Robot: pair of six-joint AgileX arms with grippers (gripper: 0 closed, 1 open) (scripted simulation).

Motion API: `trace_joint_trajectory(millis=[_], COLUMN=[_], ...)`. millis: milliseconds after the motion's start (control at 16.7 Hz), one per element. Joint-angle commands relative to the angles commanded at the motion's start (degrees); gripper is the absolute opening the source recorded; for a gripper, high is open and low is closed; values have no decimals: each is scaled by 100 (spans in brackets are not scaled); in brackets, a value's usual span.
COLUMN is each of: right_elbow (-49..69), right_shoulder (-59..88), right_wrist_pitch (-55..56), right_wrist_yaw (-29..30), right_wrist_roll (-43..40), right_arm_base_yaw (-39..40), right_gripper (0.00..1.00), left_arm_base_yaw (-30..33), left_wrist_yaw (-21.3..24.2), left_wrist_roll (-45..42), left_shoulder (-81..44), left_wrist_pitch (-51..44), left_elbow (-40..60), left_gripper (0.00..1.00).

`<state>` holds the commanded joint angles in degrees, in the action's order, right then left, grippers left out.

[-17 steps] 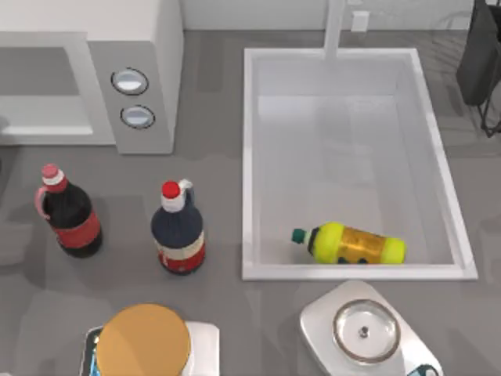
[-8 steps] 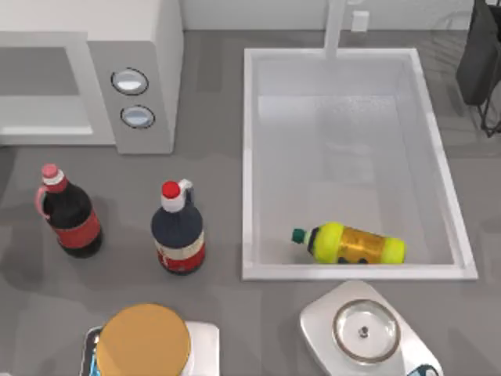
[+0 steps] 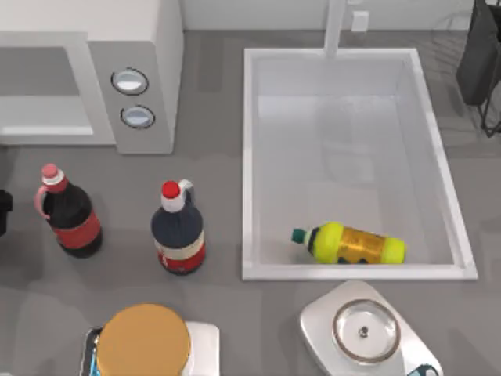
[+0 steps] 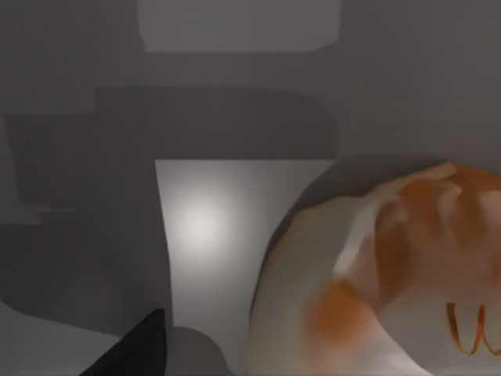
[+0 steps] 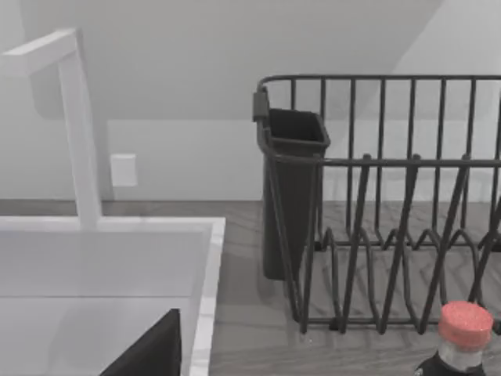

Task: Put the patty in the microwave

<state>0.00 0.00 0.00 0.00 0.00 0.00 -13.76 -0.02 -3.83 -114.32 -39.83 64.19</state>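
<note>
1. Patty (image 4: 376, 290): I take it to be the round, mottled brown-and-white thing sitting very close to the left wrist camera, over grey counter. I cannot tell whether it is gripped or only lying near.
2. The microwave (image 3: 149, 47) stands at 10 o'clock on the counter (image 3: 219, 172) in the top view. Its wide front opening faces the bottom edge, and nothing lies on the part of its floor that shows. I judge the patty is not yet inside.
3. A dark piece of the left arm (image 3: 3, 211) sits at the 9 o'clock edge of the top view, just below the microwave's front. One dark tip of the left fingers (image 4: 137, 352) shows beside the patty. Clenched or released, I cannot tell.
4. The right fingers (image 5: 153, 348) show as one dark tip near the sink (image 5: 117, 235) and the dish rack (image 5: 391, 196). Their state cannot be told either, and that arm seems idle.
5. Left to do, in my judgement, is carrying the patty into the opening, setting it down and letting go.
</note>
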Motion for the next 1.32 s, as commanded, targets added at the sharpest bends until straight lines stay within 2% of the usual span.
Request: trace_joint_trajectory(millis=[180, 960, 1320], right_elbow=[0, 0, 0], right_shoulder=[0, 0, 0], right_wrist_pitch=[0, 0, 0], right_wrist_yaw=[0, 0, 0], right_wrist_roll=[0, 0, 0], right_arm_base_yaw=[0, 0, 0], right_gripper=[100, 100, 100], left_arm_base_yaw=[0, 0, 0], left_wrist_yaw=[0, 0, 0], left_wrist_roll=[0, 0, 0], left_shoulder=[0, 0, 0], left_wrist_pitch=[0, 0, 0], left_elbow=[0, 0, 0], left_gripper=[100, 2, 0])
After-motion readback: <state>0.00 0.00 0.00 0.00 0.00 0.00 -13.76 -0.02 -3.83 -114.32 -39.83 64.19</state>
